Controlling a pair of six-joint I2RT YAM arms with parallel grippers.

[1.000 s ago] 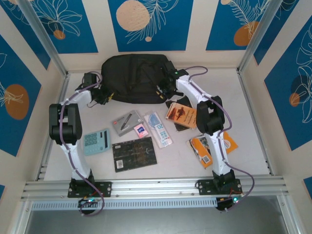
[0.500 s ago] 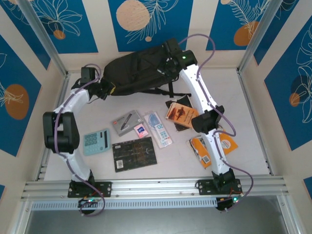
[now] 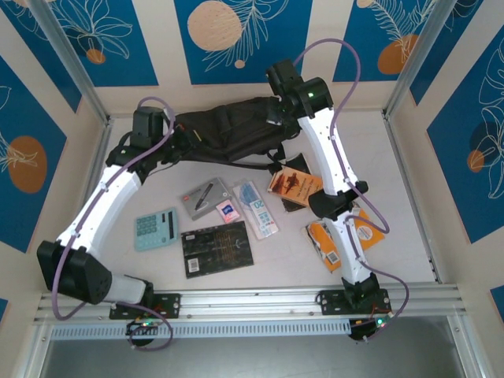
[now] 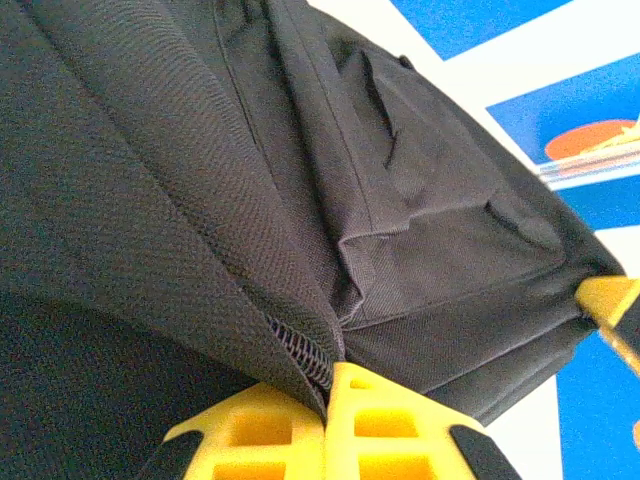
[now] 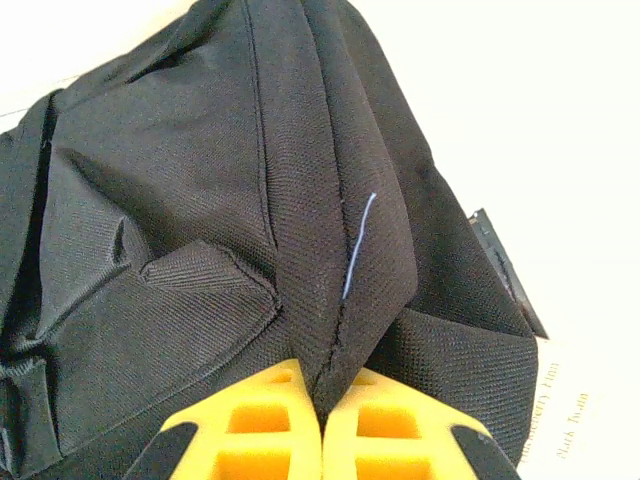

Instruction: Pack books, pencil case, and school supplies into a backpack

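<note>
On the table nearest the arm bases lie 2 of the 3 books: the black book (image 3: 218, 250) and the orange-and-white book (image 3: 370, 230), which is partly hidden under the right arm. The orange-and-black book (image 3: 294, 183) lies farther back. Among them are 4 school supplies: teal piece (image 3: 157, 229), grey pouch (image 3: 206, 198), pink item (image 3: 227, 210) and clear packet (image 3: 258, 208). Farthest, 1 backpack (image 3: 228, 132) hangs stretched between 2 grippers. The left gripper (image 4: 328, 375) and right gripper (image 5: 320, 385) are each pinched tight on its fabric.

The backpack (image 4: 400, 200) is cut off by the left and top edges of the left wrist view. The right arm (image 3: 346, 244) covers the middle of the orange-and-white book (image 3: 368, 231), near right. Print on the clear packet (image 3: 258, 209) is too small to read.
</note>
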